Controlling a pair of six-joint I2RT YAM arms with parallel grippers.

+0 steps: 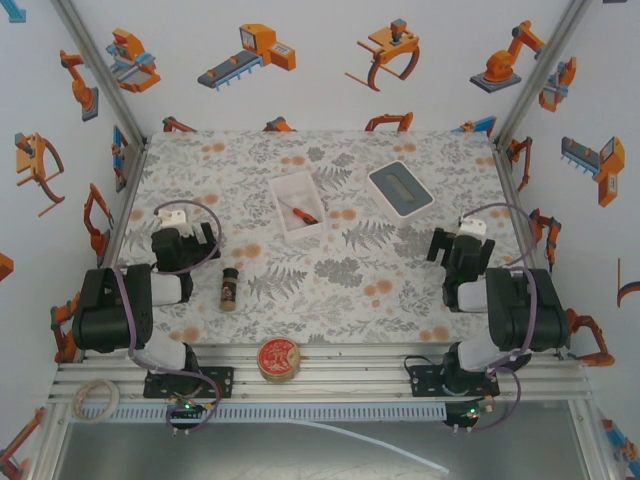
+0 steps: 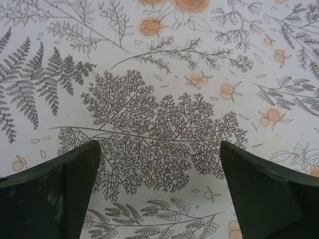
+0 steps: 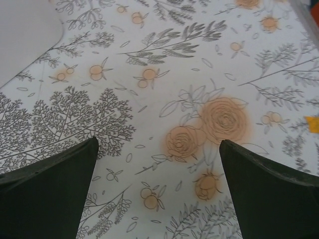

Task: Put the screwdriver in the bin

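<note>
Orange-red plastic is seen inside the bin [image 1: 292, 187]. The screwdriver [image 1: 301, 212] is laid flat and slanted on the floor of the bin, between its low white walls. So the job is judged to be done already.

The left pincer [image 1: 186, 238] is parked well to the left of the bin, on the near side. Its jaws are spread wide and nothing is held. Between its fingers [image 2: 55, 199] only the leafy bench [image 1: 400, 290] is seen. The right pincer [image 1: 460, 250] is parked well to the right of the bin, also on the near side. It is spread wide too, and nothing is held in it.

The screwdriver is thought to be light, small and stiff. Its handle looks smooth and round, so it could slip or roll if it were pinched badly. If it had to be picked up again, it would best be gripped across the middle of the fat handle. The thin dark shaft should not be used. The bin looks thin and light, so it could be pushed along by a bump.

A small brown bottle [image 1: 230, 288] is laid on its side near and to the left of the bin. A grey-blue lid [image 1: 400, 187] is laid to the right of the bin.
</note>
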